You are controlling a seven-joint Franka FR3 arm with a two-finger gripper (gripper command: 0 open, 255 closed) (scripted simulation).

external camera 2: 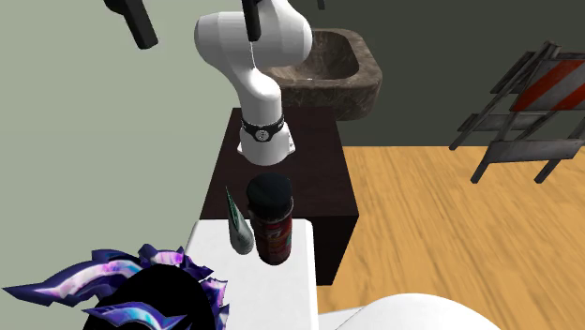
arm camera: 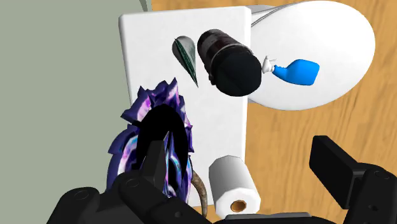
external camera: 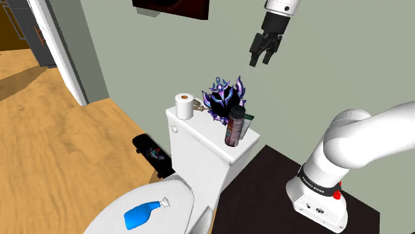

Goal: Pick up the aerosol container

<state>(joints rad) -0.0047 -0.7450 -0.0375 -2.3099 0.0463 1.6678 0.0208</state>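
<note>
You had the gripper (external camera: 261, 61) hanging high above the toilet tank (external camera: 199, 143), its 2 fingers spread apart and holding nothing, well clear of everything below. In the shoulder view the spray can (external camera: 234, 126) stood upright near the right end of the tank's lid, at about 7 o'clock from the gripper, black cap up. That upright stance left its round sides free, so I judged a grasp around the body the sensible one.

The crowding mattered. A grey-green tube (external camera: 247, 117) stood just beside the can at 2 o'clock. A spiky purple ornament (external camera: 225, 98) sat near it at 11 o'clock, with a toilet roll (external camera: 184, 106) farther along at 10 o'clock. You would probably have wanted the fingers to close on the sides away from the tube, since a nudge could tip the tall can off the narrow lid. A blue spray bottle (external camera: 143, 214) lay on the toilet seat cover (external camera: 112, 214), well apart and no concern.
</note>
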